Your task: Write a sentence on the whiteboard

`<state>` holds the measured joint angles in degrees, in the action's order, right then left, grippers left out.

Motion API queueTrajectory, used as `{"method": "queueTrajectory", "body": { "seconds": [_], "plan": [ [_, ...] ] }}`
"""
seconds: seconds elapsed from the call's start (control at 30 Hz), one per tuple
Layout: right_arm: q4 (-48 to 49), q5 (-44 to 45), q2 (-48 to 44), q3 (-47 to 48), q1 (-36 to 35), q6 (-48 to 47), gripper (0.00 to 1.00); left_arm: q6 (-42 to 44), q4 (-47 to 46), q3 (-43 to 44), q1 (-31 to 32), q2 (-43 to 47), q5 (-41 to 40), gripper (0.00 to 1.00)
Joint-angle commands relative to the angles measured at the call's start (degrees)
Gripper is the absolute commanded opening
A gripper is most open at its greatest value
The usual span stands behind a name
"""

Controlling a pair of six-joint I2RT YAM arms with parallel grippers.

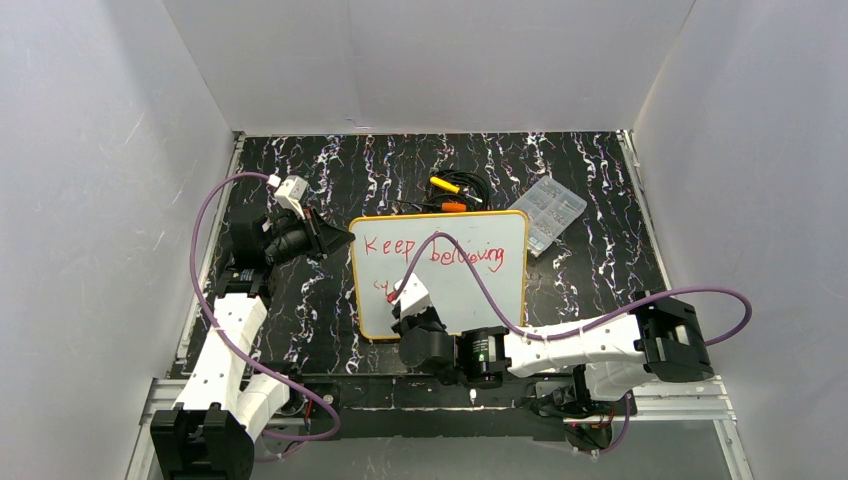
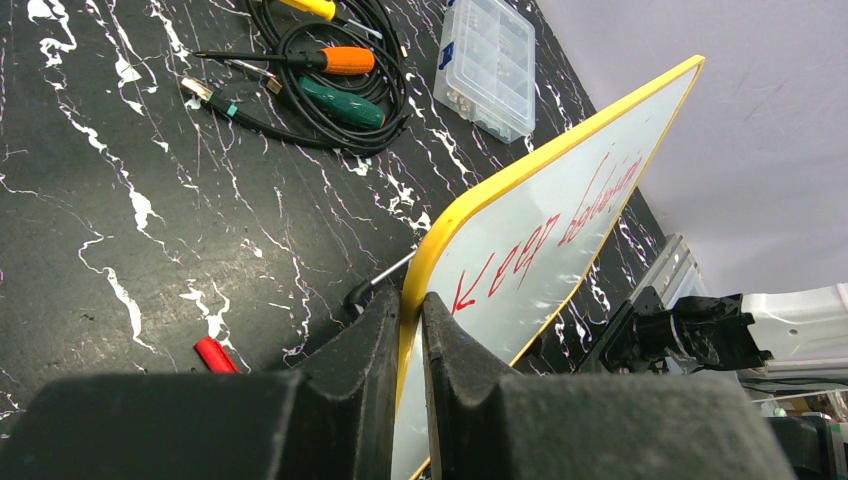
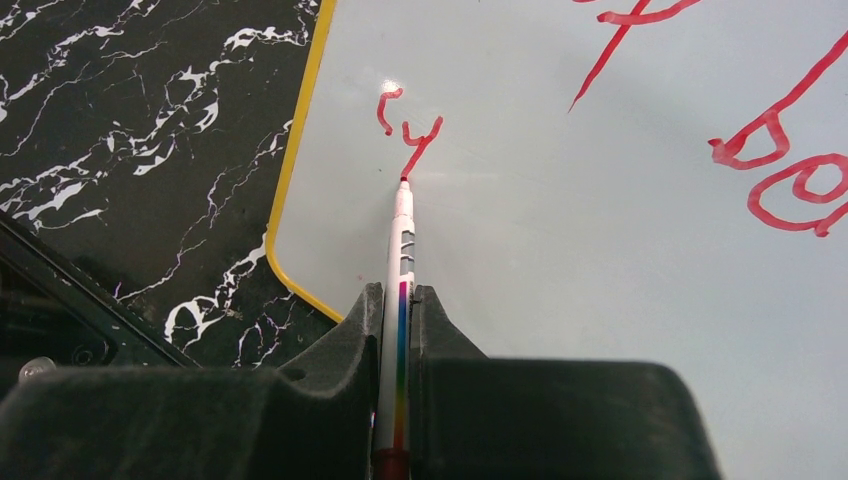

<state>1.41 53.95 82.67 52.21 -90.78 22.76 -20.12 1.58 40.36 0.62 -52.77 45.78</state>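
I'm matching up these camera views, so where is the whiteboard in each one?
Top external: the whiteboard sits mid-table, between both arms.
Left wrist: seen edge-on, bottom centre to upper right, corner pinched by the left end effector.
Right wrist: fills most of the frame behind the marker.
Shared landmark: its yellow rim.

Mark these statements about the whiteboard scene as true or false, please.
1. The left gripper is shut on the yellow rim of the large glossy white whiteboard. True.
2. The right gripper holds a thin white marker, tip at a red stroke. True.
3. The red handwritten sentence is complete. False: the sentence has only a few strokes below "Keep believing".
4. The small clear plastic box lies on the whiteboard. False: the box lies on the black marbled table.
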Motion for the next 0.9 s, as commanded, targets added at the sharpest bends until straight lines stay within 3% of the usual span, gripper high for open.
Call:
{"method": "queueTrajectory", "body": {
  "seconds": [0.0, 0.37, 0.87],
  "plan": [
    [-1.32, 4.05, -1.24, 2.10, 0.26, 0.99, 0.01, 0.08, 2.19, 1.30, 1.05, 0.69, 2.56, 0.00],
    [9.09, 4.23, -4.03, 0.49, 0.25, -5.47, 0.01, 0.08, 2.14, 1.39, 1.02, 0.31, 2.56, 0.00],
    [8.08, 3.47, -0.03, 2.15, 0.34, -5.54, 0.01, -0.03, 2.09, 1.38, 0.99, 0.06, 2.65, 0.00]
  ]
}}
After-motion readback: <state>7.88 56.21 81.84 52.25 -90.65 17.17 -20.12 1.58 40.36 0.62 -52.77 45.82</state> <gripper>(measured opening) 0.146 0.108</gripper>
